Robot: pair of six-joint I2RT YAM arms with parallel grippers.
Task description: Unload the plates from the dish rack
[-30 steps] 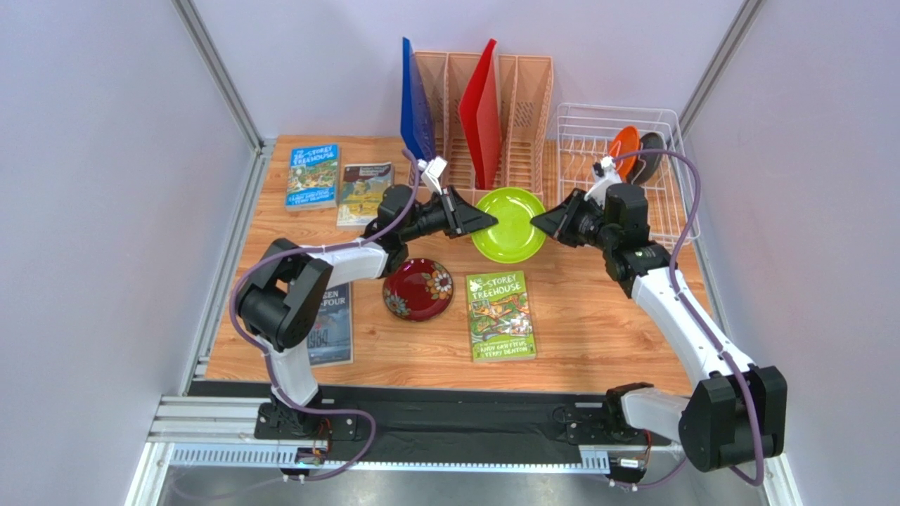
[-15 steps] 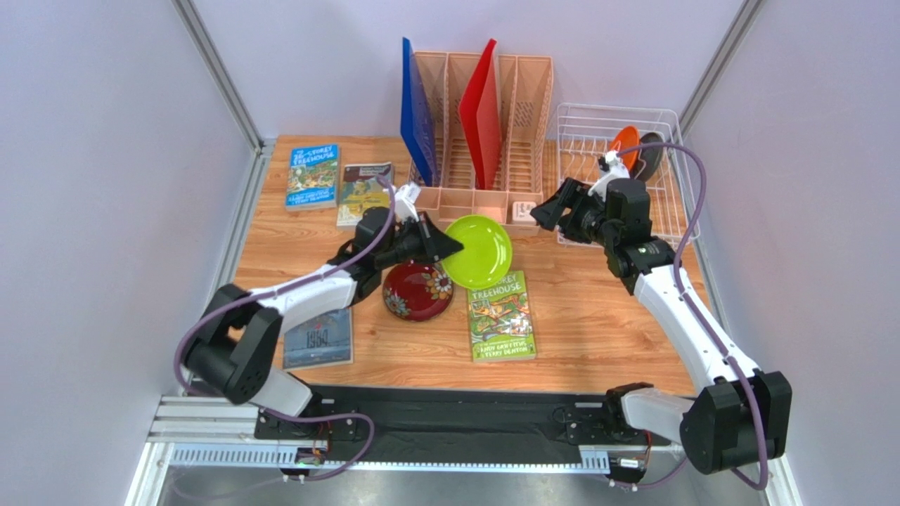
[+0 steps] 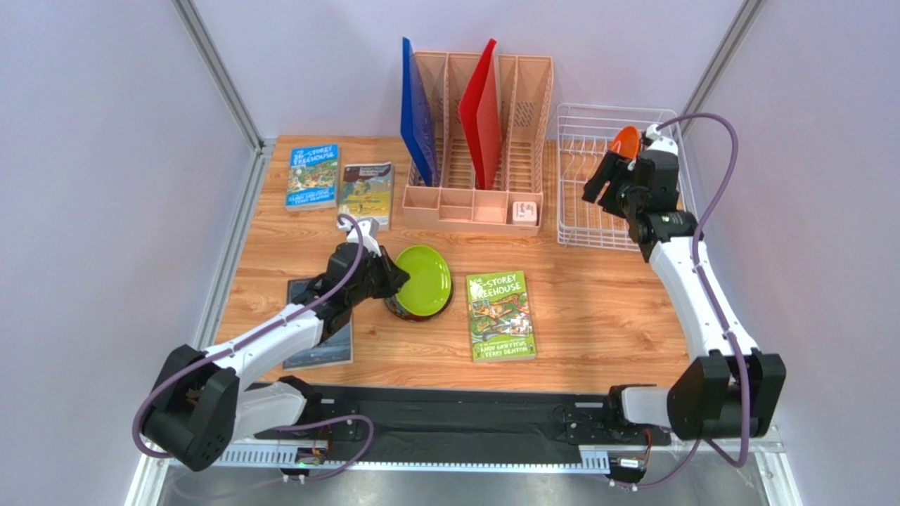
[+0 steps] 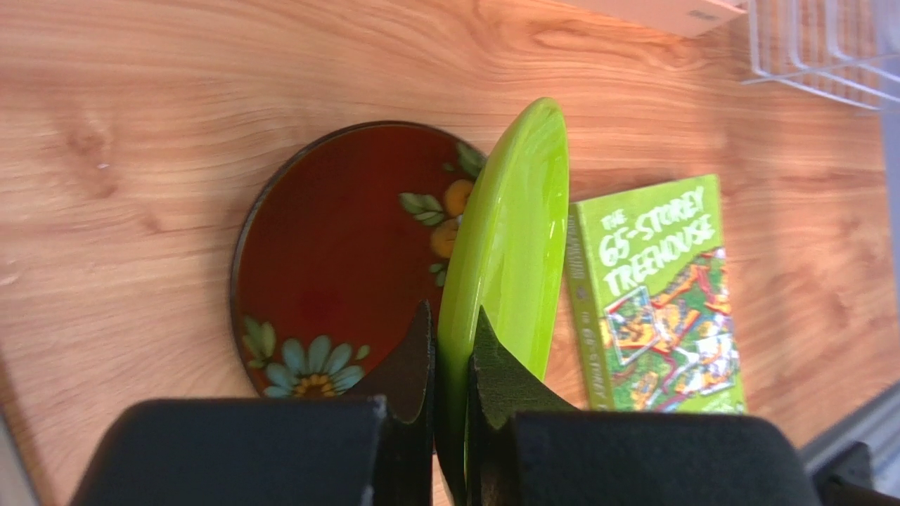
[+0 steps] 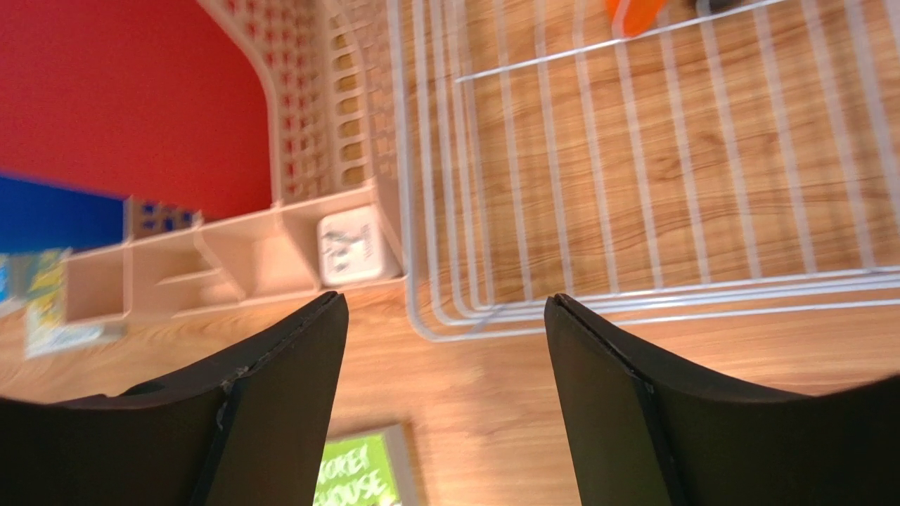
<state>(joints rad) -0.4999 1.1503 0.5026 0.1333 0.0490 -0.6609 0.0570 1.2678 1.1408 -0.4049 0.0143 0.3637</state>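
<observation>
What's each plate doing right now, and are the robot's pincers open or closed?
lime green plate: held on its edge, tilted over the dark red plate.
dark red plate: lying flat on the table.
orange plate: standing up in the dish rack.
left pincer: shut on the lime green plate's rim.
right pincer: open, holding nothing, over the dish rack's near edge.

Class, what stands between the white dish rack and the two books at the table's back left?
A pink file organiser holding a blue folder and a red folder, clearest in the top view.
</observation>
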